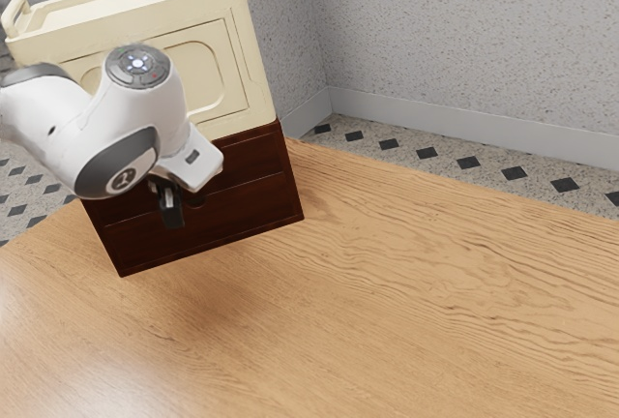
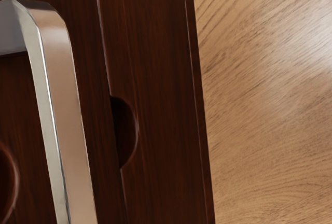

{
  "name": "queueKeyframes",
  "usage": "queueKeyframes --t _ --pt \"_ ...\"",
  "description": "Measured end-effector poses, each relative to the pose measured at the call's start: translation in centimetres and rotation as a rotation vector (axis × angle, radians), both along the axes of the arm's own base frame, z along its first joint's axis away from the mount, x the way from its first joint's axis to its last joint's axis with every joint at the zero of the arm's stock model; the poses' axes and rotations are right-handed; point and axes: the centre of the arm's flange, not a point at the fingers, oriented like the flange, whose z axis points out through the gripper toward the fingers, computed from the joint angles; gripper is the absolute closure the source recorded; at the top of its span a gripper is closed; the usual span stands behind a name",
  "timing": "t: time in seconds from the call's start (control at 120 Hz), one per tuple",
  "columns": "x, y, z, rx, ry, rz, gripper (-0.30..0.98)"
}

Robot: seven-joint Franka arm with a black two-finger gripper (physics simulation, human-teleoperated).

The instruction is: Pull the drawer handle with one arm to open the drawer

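My black gripper (image 1: 170,207) hangs in front of the dark brown drawer cabinet (image 1: 253,203), close to its front; whether it is open or shut cannot be told. The arm's hand covers part of the drawer fronts in the exterior view, and I cannot make out the handle there. In the wrist view a shiny metal bar handle (image 2: 66,110) stands out from the dark wooden front (image 2: 155,79), very near my hand. Beside the handle runs a seam between drawer fronts, with a half-round notch (image 2: 126,133) at it. Both drawers look flush with the cabinet.
A cream box (image 1: 247,60) with raised end handles rests on top of the cabinet. The wooden table (image 1: 387,292) extends in front of the cabinet and toward the exterior view's right. Behind stand speckled walls (image 1: 464,41), with a tiled floor (image 1: 445,152) below.
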Motion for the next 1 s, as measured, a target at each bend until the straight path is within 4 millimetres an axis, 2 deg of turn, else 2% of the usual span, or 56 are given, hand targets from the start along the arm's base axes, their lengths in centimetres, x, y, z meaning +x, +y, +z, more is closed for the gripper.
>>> queueKeyframes --t 0.225,0.55,0.792,0.925,1.0 --pt "0.3 0.0 -0.1 -0.001 -0.015 -0.010 0.00" --pt "1.2 0.3 -2.1 -0.011 0.000 -0.016 0.00" --pt "1.3 0.5 -2.8 -0.019 -0.002 -0.017 0.00" --pt "0.7 -0.2 -3.6 -0.027 0.011 -0.026 0.00" --pt "0.3 -1.1 -3.4 -0.029 0.007 -0.040 0.01"
